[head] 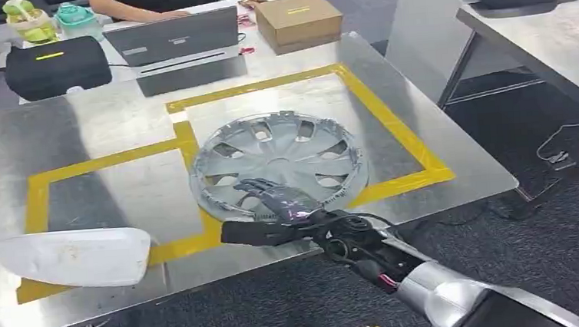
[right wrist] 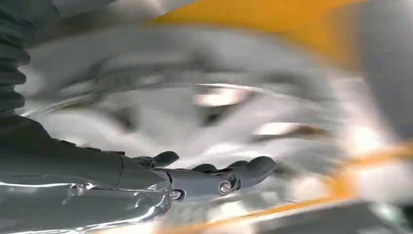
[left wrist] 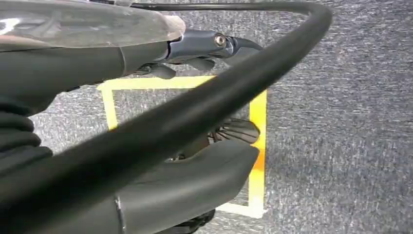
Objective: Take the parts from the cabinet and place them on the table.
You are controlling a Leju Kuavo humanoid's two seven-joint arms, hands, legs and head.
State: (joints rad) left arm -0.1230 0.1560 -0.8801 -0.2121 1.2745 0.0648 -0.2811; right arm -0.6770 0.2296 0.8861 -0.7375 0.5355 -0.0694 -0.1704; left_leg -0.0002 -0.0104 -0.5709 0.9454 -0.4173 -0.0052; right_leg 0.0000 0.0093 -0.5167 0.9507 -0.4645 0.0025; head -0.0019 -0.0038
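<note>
Head view: the right hand (head: 278,204) reaches in over the near rim of a silver hubcap (head: 279,163), its dark fingers (head: 261,188) spread across the spokes and grasping nothing I can make out. The right wrist view is blurred, but it shows those fingers (right wrist: 243,170) extended just above the pale surface, so I judge the hand released. The hubcap lies flat on the steel tabletop (head: 99,123), inside a square marked in yellow tape (head: 391,125), its near edge crossing the tape line. A white curved part (head: 74,258) lies well apart, at the tabletop's near left corner. The left hand (left wrist: 204,48) hangs over grey carpet, fingers loosely extended and holding nothing.

The risk I see: a fingertip catching in a spoke opening could drag the hubcap toward the near edge. The blur suggests motion, which makes a snag likelier.
</note>
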